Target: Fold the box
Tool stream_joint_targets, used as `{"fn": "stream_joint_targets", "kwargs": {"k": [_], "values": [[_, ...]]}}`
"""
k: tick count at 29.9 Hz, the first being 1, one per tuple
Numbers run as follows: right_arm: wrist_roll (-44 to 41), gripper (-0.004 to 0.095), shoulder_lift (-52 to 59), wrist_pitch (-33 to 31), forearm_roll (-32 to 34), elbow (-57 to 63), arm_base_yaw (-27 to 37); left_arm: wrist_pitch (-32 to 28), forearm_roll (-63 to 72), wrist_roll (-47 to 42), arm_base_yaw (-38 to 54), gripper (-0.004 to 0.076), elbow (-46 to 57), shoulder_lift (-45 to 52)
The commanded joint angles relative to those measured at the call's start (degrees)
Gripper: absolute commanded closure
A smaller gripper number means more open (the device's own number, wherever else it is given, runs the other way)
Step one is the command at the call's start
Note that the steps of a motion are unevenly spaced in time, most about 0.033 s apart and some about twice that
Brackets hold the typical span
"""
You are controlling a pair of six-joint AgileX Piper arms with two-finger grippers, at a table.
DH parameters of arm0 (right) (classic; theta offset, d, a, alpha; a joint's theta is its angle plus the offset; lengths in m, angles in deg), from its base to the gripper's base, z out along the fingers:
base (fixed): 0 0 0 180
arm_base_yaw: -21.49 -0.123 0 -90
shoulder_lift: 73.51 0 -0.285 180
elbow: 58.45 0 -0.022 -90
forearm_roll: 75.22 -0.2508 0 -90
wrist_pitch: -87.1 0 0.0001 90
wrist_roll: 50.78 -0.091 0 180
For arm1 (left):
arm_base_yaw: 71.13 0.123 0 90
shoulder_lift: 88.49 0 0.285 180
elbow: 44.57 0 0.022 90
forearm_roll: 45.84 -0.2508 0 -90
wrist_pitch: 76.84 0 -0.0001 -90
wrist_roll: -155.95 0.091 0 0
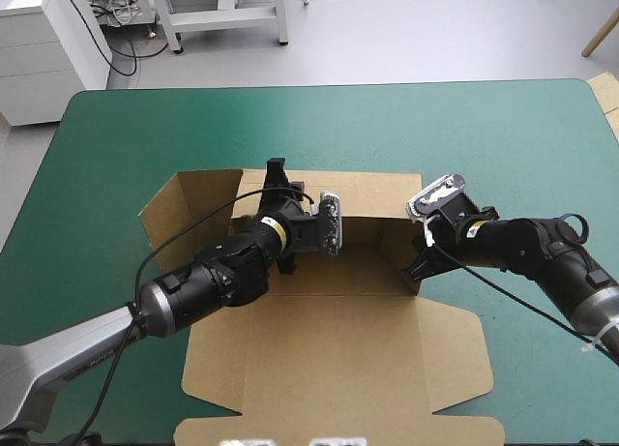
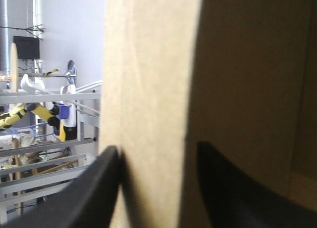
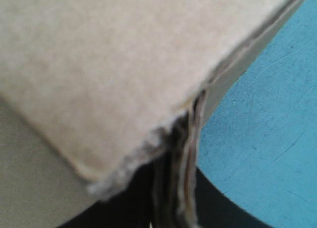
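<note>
The brown box lies in the middle of the teal-green table. Its far wall and right side wall stand raised, and the wide lid lies flat toward the near edge. My left gripper reaches over the far wall near its left end. In the left wrist view the upright board stands between the two black fingers of my left gripper, which is partly open. My right gripper is at the right wall's near corner. In the right wrist view, my right gripper is shut on the layered board edge.
The box's left flap is spread out at an angle on the cover. A pale piece of board shows past the table's far right corner. Bare cover runs along the far side and on both sides of the box.
</note>
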Motion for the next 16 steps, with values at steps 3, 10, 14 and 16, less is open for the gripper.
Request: {"fn": "stream_joint_targets", "kwargs": {"k": [3,10,14,16], "values": [[-2.8,0.0928,0.8,1.6,-0.4,-1.4,-1.1,1.2,3.0,-3.1,-4.4,0.0055,-2.1,0.8],[-14.2,0.0928,0.8,3.7,11.0,-1.4,-1.1,10.2,3.1,-3.2,-10.9,0.0049,-4.9,0.8],[-17.8,0.0928,0.8,3.7,14.3,-1.4,-1.1,15.4,3.0,-3.4,-16.2,0.0049,-6.7,0.8],[-18.7,0.0928,0.8,3.7,14.8,-1.4,-1.1,17.1,2.9,-3.5,-18.7,0.0049,-8.5,0.8]]}}
